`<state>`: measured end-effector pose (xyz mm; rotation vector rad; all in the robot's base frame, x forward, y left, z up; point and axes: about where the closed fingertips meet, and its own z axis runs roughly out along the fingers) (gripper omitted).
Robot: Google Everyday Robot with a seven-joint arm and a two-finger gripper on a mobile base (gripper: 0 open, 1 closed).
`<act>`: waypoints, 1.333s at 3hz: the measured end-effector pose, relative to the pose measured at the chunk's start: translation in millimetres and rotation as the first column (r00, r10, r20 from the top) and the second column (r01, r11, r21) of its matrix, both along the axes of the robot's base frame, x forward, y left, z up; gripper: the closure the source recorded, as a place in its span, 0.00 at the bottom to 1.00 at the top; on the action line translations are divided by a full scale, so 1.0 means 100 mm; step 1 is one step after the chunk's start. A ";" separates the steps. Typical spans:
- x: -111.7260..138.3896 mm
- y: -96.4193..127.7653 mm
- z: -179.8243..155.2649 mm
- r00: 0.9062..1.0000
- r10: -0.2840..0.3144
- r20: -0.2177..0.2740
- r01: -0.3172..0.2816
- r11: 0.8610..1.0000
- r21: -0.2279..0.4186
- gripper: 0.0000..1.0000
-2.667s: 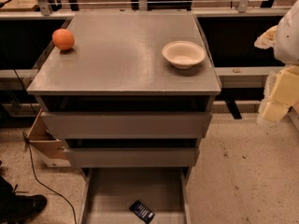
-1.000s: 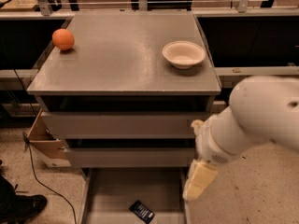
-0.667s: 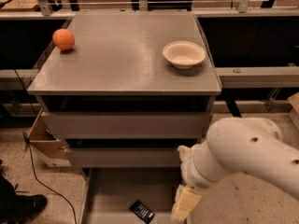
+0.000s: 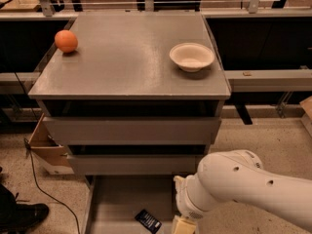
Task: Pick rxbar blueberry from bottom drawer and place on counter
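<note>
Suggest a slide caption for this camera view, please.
Tool at the open bottom drawer, right of the rxbar blueberry; orange and bowl on counter.

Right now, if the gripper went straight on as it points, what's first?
Likely the bottom drawer floor, just right of the rxbar blueberry; the gripper sits low at the drawer's right, depth unclear.

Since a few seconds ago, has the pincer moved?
Yes. The pincer has dropped from right of the counter, moving left, and is now low at the bottom drawer, just right of the bar.
</note>
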<state>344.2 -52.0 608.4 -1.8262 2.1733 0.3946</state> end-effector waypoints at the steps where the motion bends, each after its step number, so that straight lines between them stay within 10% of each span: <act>1: 0.02 0.09 -0.28 0.999 -0.044 0.003 0.044 0.998 0.043 0.00; 4: 0.61 0.64 -1.76 0.989 -0.139 0.048 0.122 0.958 0.259 0.00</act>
